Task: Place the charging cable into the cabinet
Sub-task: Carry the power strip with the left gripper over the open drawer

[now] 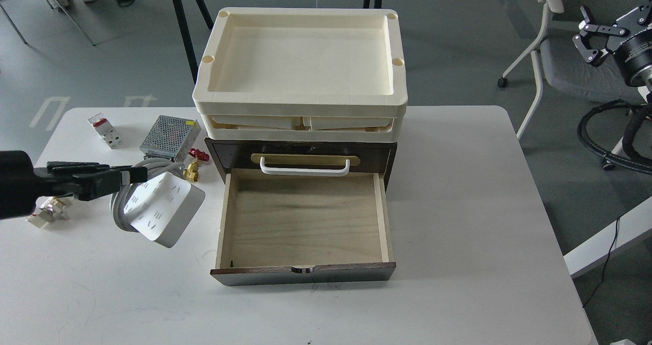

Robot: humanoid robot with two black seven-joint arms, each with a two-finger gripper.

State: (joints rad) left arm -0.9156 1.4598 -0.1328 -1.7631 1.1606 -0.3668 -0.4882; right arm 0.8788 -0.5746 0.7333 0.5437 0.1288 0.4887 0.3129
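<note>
My left gripper [133, 173] is shut on the charging cable [164, 208], a white power strip with its thick white cord looped around it. The strip hangs tilted in the air, just left of the cabinet's open pale wood drawer [304, 222]. The drawer is pulled out toward me and holds nothing that I can see. The dark brown cabinet [300, 154] has a white bar handle [304, 167] on a brass plate, with cream trays [300, 64] stacked on top. My right gripper [586, 31] is open and empty, raised off the table at the far right.
On the white table [458, 207], left of the cabinet, lie a silver perforated power-supply box [169, 137], a white-and-red breaker [104, 130], a brass valve with a red handle [192, 165] and a small part [47, 211]. A grey chair [570, 64] stands at the right.
</note>
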